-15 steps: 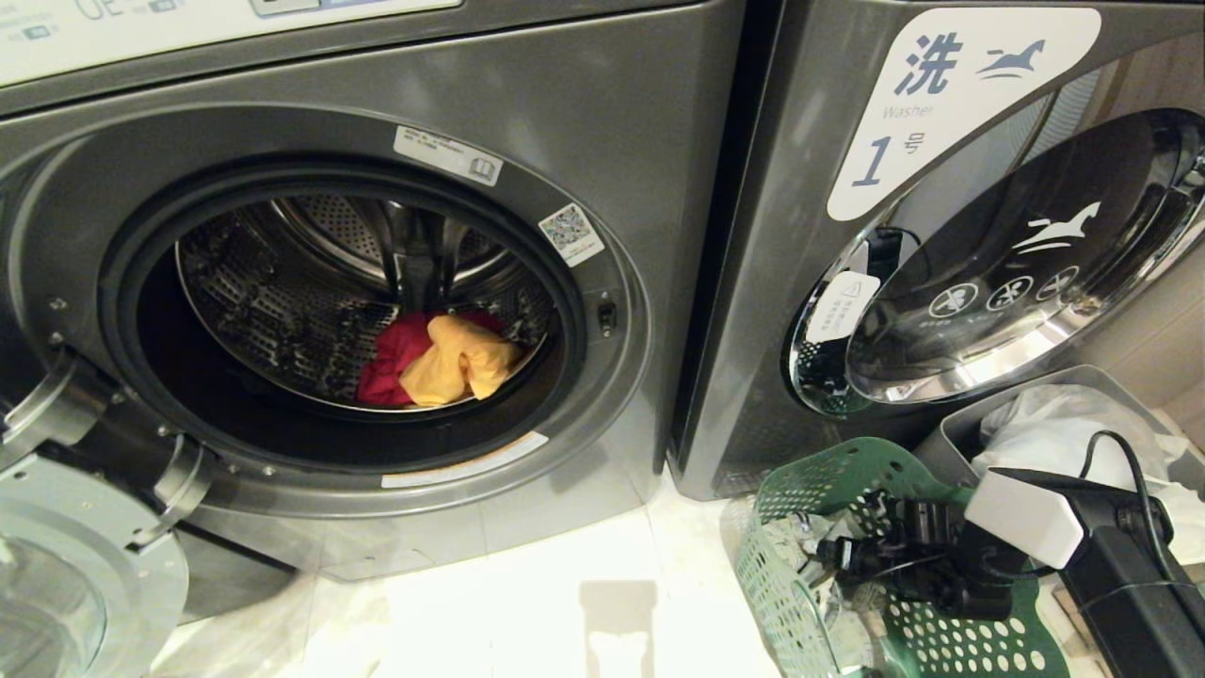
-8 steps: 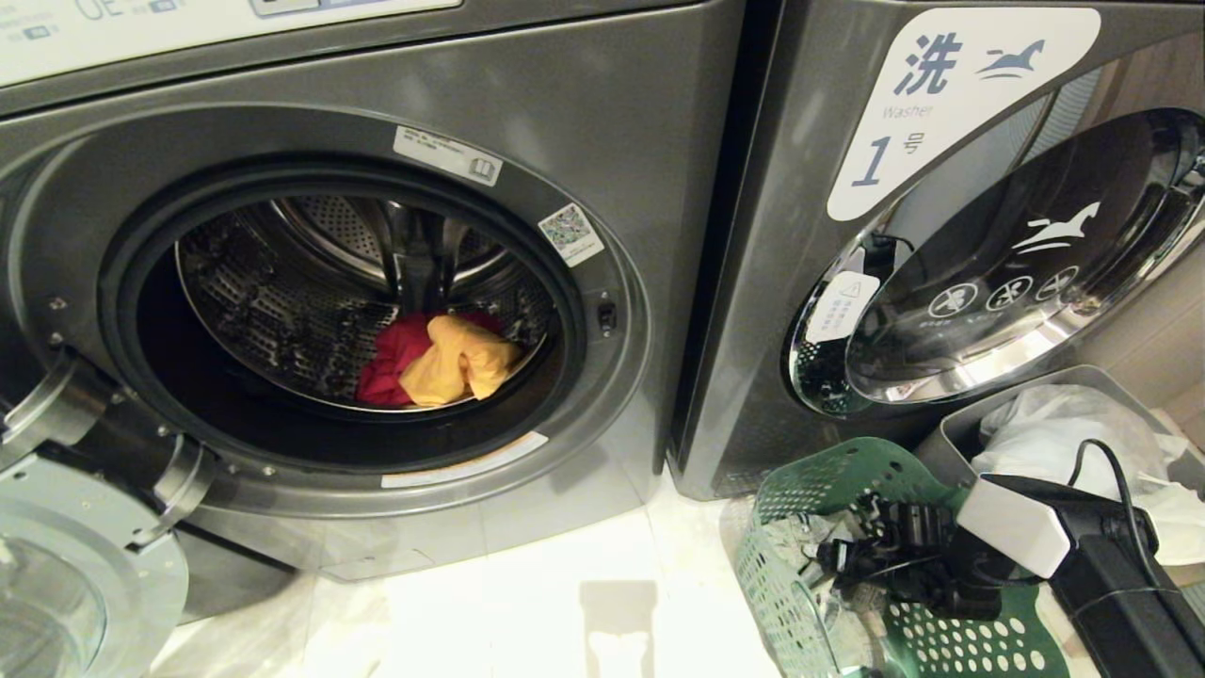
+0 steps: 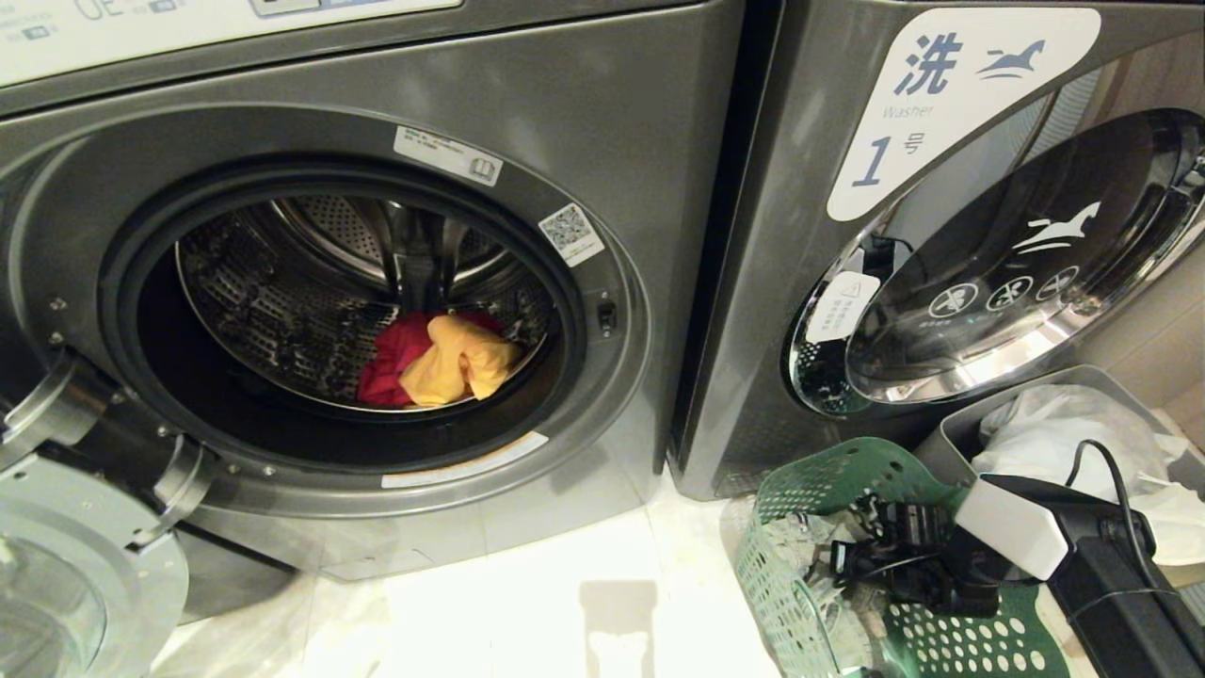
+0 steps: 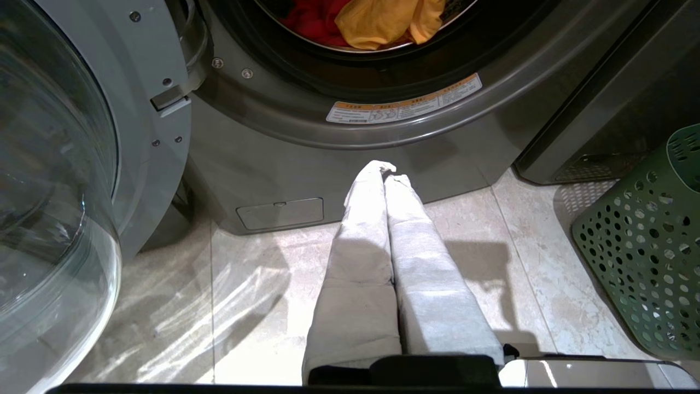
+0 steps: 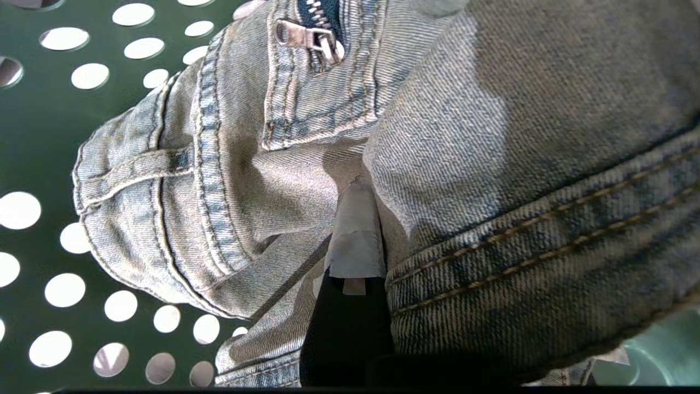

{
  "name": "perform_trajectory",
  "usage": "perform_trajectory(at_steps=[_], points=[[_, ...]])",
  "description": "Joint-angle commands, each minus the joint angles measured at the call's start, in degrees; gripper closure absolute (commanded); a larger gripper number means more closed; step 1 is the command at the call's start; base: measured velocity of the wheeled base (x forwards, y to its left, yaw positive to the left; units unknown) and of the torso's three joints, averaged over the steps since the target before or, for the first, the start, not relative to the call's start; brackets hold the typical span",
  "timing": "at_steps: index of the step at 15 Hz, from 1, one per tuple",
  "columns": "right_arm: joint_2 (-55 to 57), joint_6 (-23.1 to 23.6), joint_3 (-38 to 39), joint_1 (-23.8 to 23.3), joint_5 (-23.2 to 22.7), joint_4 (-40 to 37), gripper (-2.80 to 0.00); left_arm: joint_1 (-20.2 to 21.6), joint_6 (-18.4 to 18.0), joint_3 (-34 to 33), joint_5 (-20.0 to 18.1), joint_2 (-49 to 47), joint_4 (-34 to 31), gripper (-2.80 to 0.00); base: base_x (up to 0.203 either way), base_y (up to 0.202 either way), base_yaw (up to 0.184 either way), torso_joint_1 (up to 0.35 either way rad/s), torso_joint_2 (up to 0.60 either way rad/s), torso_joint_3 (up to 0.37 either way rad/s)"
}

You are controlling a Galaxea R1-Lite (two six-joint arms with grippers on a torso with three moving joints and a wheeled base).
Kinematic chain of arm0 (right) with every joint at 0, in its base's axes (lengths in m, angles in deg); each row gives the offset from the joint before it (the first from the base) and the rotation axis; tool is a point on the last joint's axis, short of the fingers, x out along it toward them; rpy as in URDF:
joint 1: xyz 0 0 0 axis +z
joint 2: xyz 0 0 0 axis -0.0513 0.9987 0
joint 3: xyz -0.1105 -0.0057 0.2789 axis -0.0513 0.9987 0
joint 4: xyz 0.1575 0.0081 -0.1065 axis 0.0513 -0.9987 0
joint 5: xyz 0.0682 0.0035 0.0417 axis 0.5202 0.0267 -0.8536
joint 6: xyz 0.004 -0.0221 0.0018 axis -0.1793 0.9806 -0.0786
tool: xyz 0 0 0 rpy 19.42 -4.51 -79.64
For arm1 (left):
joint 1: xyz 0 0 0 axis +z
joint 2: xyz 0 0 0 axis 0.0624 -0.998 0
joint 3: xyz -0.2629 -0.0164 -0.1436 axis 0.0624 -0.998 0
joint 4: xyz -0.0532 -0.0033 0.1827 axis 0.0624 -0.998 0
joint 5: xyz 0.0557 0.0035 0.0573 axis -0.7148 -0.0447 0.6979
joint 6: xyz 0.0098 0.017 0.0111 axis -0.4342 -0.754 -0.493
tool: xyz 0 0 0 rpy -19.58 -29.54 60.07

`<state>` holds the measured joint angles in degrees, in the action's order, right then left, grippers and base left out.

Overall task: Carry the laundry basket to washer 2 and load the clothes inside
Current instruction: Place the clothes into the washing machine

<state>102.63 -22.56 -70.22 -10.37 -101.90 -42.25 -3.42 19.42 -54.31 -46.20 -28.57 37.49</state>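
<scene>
Washer 2 (image 3: 584, 104) stands open at the left, its number label out of view. A pink-red garment (image 3: 388, 363) and a yellow cloth (image 3: 461, 363) lie in its drum. The green laundry basket (image 3: 828, 471) sits on the floor at the lower right. My right gripper (image 3: 843, 560) reaches down into it. In the right wrist view it (image 5: 365, 191) is shut on a fold of the denim garment (image 5: 465, 126); one taped finger (image 5: 355, 241) shows, the other is under the cloth. My left gripper (image 4: 385, 171) hangs shut and empty over the floor before the washer.
The washer's glass door (image 3: 66, 565) swings out at the lower left. The washer labelled 1 (image 3: 941, 104) stands shut to the right. A grey bin with a white bag (image 3: 1054, 433) sits behind the basket. Pale floor tiles (image 3: 527, 612) lie between door and basket.
My right gripper has shut on the denim garment inside the basket, and the arm has sunk slightly. The left arm and the washer have not moved.
</scene>
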Motion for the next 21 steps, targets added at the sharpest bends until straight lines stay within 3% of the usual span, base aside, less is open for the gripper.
perform_trajectory(at_steps=[1,5,10,17,21], points=[[-0.5,0.1,0.0,-0.1,-0.1,0.3,0.0,0.0,0.0,0.0,0.0,0.0,0.0,0.0,0.0,0.0,0.0,0.0,0.0,0.0],[-6.9,2.1,6.1,-0.2,0.1,-0.1,0.0,0.0,0.0,0.0,0.0,0.0,0.0,0.0,0.0,0.0,0.0,0.0,0.0,0.0],[-25.1,2.8,26.5,-0.4,0.2,-1.0,0.0,0.0,0.0,0.0,0.0,0.0,0.0,0.0,0.0,0.0,0.0,0.0,0.0,0.0],[-64.2,5.2,56.4,-1.8,0.7,-0.9,0.0,0.0,0.0,0.0,0.0,0.0,0.0,0.0,0.0,0.0,0.0,0.0,0.0,0.0],[-87.5,11.7,67.9,-2.2,7.1,-0.9,0.0,0.0,0.0,0.0,0.0,0.0,0.0,0.0,0.0,0.0,0.0,0.0,0.0,0.0]])
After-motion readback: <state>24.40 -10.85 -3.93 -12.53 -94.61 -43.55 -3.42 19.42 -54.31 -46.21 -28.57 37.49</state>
